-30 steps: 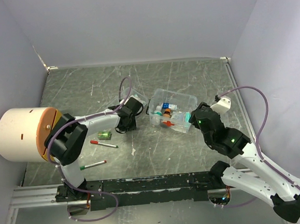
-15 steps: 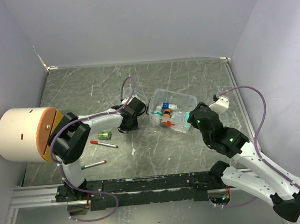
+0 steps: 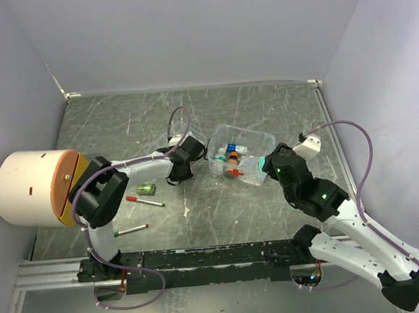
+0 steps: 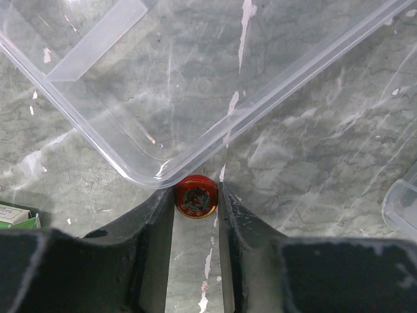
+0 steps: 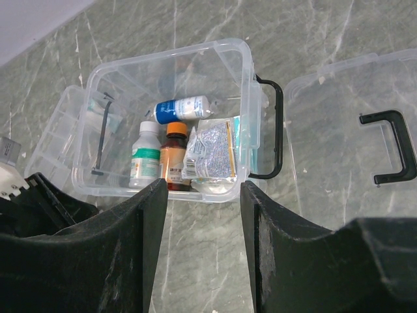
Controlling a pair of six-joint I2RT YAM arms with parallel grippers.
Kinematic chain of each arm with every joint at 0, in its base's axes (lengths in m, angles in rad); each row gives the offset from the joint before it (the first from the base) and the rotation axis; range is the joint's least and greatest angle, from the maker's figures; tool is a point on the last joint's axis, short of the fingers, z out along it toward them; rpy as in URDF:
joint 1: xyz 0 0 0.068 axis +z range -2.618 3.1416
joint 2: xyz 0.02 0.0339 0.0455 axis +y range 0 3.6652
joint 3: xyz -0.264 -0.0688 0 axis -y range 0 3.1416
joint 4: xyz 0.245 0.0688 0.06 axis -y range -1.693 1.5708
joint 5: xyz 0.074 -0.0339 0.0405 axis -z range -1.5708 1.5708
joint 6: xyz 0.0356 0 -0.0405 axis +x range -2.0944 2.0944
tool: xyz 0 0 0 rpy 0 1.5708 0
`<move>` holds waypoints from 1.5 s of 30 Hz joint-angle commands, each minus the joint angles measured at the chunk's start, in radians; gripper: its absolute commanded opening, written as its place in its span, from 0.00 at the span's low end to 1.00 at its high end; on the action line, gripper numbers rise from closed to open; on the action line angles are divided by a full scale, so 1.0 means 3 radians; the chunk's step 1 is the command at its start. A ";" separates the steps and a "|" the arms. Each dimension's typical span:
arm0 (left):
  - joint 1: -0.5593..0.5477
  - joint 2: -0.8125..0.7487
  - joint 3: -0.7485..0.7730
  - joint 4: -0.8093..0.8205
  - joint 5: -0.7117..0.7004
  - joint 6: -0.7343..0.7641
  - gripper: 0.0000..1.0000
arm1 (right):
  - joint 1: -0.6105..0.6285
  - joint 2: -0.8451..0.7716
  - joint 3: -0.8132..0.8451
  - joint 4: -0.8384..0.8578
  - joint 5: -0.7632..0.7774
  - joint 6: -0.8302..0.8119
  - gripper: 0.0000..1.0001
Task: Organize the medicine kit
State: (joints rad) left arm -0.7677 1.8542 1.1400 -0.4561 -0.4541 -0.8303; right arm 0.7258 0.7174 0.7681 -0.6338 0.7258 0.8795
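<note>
The clear box [image 5: 246, 65] is sitting open on the counter [image 3: 120, 127], right of the middle, between the two arms. Inside it, a white bottle with a blue label [image 5: 182, 107] is lying on its side. Nearer the right arm, a white bottle with a green label [image 5: 145, 160], a brown bottle with an orange cap [image 5: 172, 153] and a silver packet [image 5: 210, 153] are sitting side by side. A black handle [image 5: 277, 130] is hanging on one short wall of the box. Just beside that wall a clear lid [image 5: 326, 117] is lying flat, and a clear divided tray [image 5: 55, 134] is lying against the opposite wall.

The right tool [image 5: 202, 195] is hovering over the near rim of the box with its fingers apart, gripping nothing. The left tool [image 4: 196, 195] is reaching down to the counter left of the box. Its fingers are pressing on both sides of a small red cap [image 4: 197, 199], which is sitting right at the rounded corner of a clear plastic piece [image 4: 130, 78].

Whether that piece is a lid or a tray is hard to tell, as the frame is cutting it off. Whatever lies under the red cap is hidden. Another black handle, outside the box on the tray side, is showing through the clear wall. A small green carton [image 3: 145, 188] is showing only as a corner in the left wrist view.
</note>
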 commanded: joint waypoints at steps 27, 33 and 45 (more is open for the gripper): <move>0.0262 -0.0413 0.0796 -0.0274 -0.0363 0.0378 0.34 | 0.0008 -0.0128 -0.0020 0.0009 0.0021 0.0056 0.48; 0.0584 0.0186 0.1361 -0.0230 -0.0189 0.0501 0.34 | 0.0007 -0.0151 -0.0045 0.0048 -0.0006 0.0049 0.48; 0.0844 0.0836 0.1880 -0.0205 -0.0021 0.0573 0.34 | 0.0007 -0.0033 -0.0082 0.0114 -0.0074 0.0049 0.48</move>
State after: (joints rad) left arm -0.5312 2.0869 1.6524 -0.5289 -0.4915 -0.6731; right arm 0.7258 0.7067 0.7551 -0.6144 0.6952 0.8829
